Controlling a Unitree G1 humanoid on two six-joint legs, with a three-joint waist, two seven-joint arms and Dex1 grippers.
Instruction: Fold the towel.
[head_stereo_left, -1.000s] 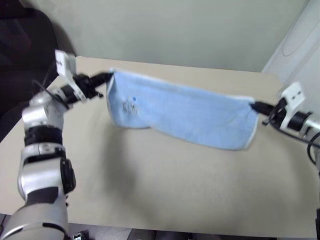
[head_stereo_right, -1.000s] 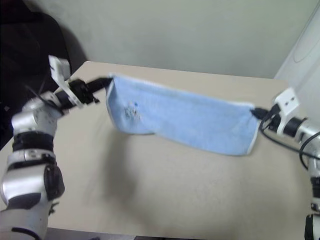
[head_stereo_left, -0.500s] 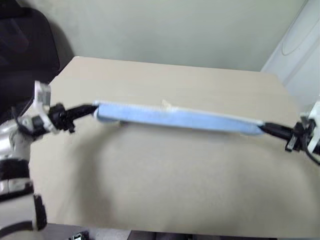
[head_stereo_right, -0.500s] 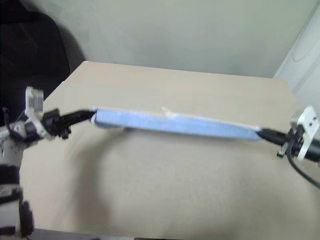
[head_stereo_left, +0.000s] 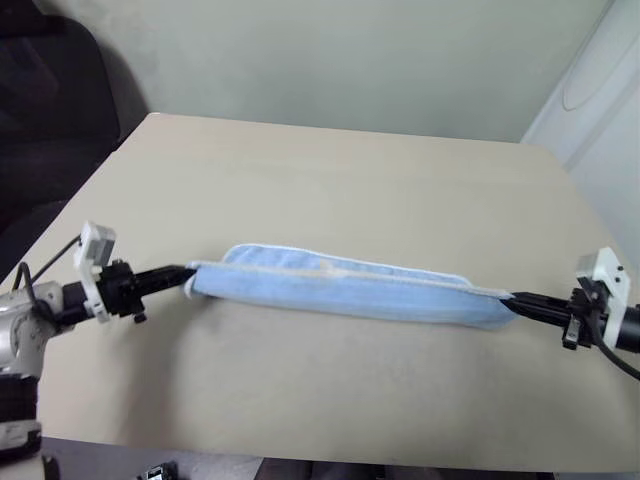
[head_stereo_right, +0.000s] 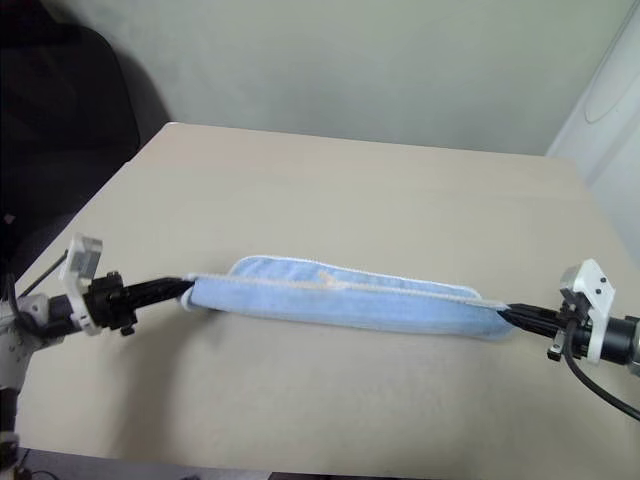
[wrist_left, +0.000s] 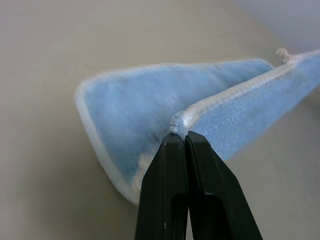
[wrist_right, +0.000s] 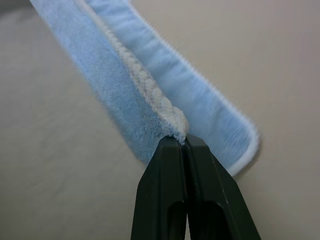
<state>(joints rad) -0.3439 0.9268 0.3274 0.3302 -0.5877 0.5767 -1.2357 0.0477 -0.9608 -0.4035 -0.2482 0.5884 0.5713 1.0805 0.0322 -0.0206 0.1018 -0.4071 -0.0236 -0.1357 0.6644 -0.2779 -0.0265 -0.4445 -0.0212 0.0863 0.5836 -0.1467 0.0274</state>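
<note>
A beige table (head_stereo_left: 330, 380) is seen from above, with a pale wall (head_stereo_left: 340, 60) behind its far edge and a dark chair (head_stereo_left: 50, 100) beside its far left corner. The towel (head_stereo_left: 340, 290), light blue with white piped edging, is stretched across the middle of the tabletop as a long narrow band, running from the left side toward the right and resting on the surface along most of its length. The cloth is doubled over, but the two layers are still apart, with the white edging of the far part showing behind the raised edge.

The left end of the band is pinched by the left gripper (head_stereo_left: 183, 273), whose black fingers (wrist_left: 175, 190) are pressed flat together on the piped corner, low over the table. The right end is clamped in the same way by the right gripper (head_stereo_left: 515, 299), its fingers (wrist_right: 175, 195) closed tight on the bunched white edging. Both grippers are pointed inward toward each other along the line of the cloth.
</note>
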